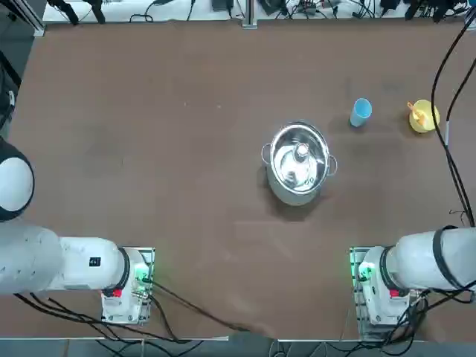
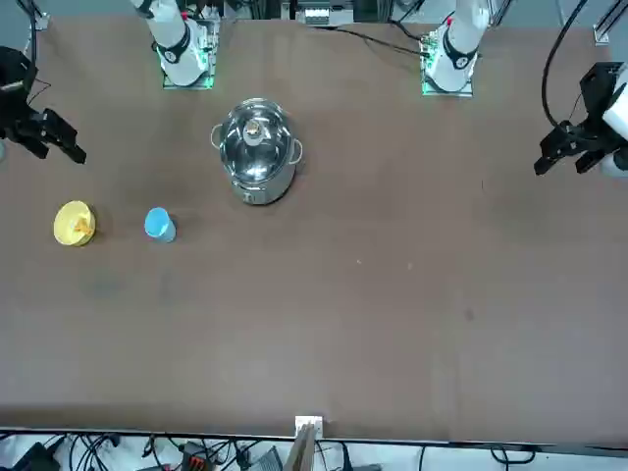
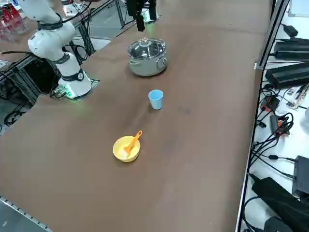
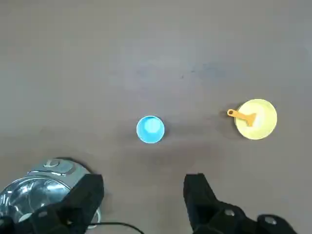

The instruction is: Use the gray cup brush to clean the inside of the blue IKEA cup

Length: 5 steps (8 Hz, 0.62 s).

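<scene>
My right pincer (image 4: 144,195) is spread wide, empty, hanging high above the table (image 1: 149,149). Blue IKEA cup (image 1: 361,111) stands upright on the table between the lidded steel pot (image 1: 299,162) and the yellow cup (image 1: 423,116). Gray cup brush (image 3: 133,141) sits in the yellow cup, orange handle sticking out over the rim.

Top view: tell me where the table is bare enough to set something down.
Bare: the whole stretch left of the steel pot, and the strip between pot and arm bases. Crowded: the far right, where the blue cup and the yellow cup holding the brush stand.
</scene>
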Each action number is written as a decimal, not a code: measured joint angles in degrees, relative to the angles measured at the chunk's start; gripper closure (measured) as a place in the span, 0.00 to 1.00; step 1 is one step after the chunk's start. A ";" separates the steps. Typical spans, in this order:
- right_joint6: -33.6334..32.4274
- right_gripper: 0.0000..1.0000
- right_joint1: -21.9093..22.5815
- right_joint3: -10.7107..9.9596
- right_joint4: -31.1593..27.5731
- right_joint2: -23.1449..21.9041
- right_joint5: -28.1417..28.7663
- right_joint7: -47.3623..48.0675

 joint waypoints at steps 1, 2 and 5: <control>0.12 0.00 0.01 0.03 0.01 0.00 0.00 0.00; 0.25 0.00 0.03 0.14 0.05 0.03 0.00 0.02; 0.31 0.00 0.05 0.17 0.69 2.24 -2.53 0.03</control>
